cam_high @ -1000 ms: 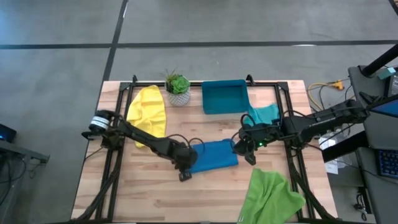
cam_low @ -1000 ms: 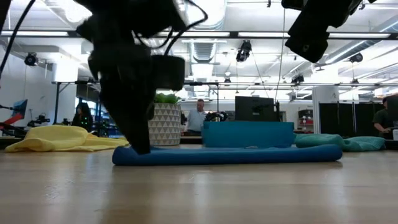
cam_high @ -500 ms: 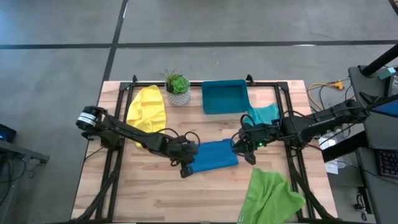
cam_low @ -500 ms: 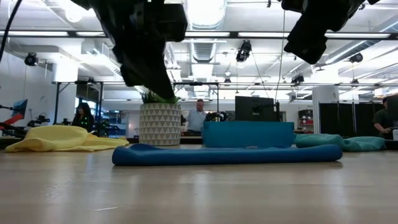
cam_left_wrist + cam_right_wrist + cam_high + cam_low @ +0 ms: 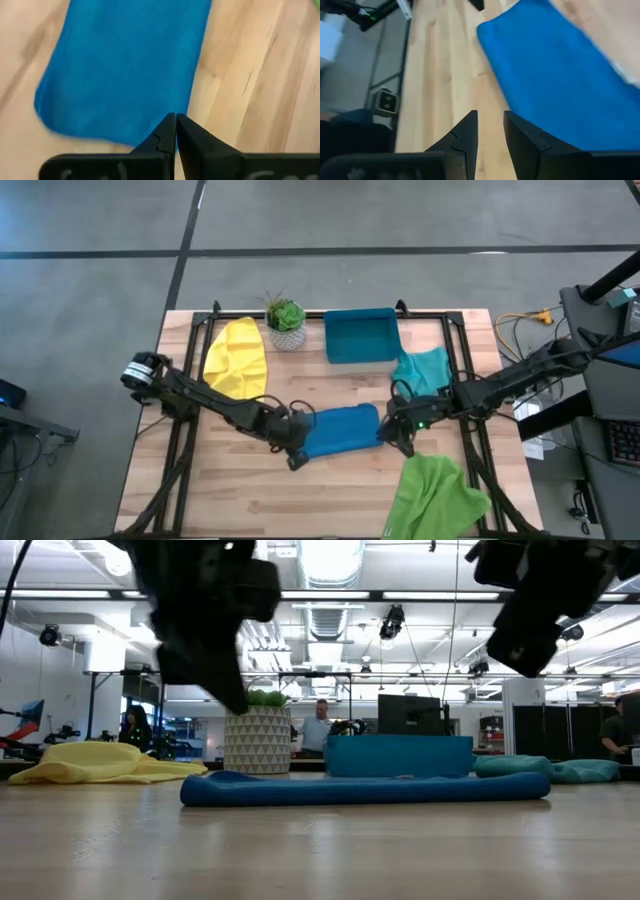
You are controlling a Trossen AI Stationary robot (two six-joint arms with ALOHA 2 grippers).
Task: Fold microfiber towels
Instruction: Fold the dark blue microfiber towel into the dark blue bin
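Blue towel (image 5: 340, 430) folded at bench centre. Yellow towel (image 5: 237, 358) at ten, teal towel (image 5: 424, 367) at two, green towel (image 5: 432, 495) at five remain unfolded. Left gripper (image 5: 175, 131) jaws together, empty; right gripper (image 5: 489, 131) jaws slightly apart, empty.

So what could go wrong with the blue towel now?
The blue towel lies folded flat, with both grippers above its ends. The left gripper is shut, so if it comes down like that it may push and wrinkle the fold instead of pinching it. The right gripper is only slightly open and could grab just one layer, pulling the fold apart. The green towel lies on the table top.
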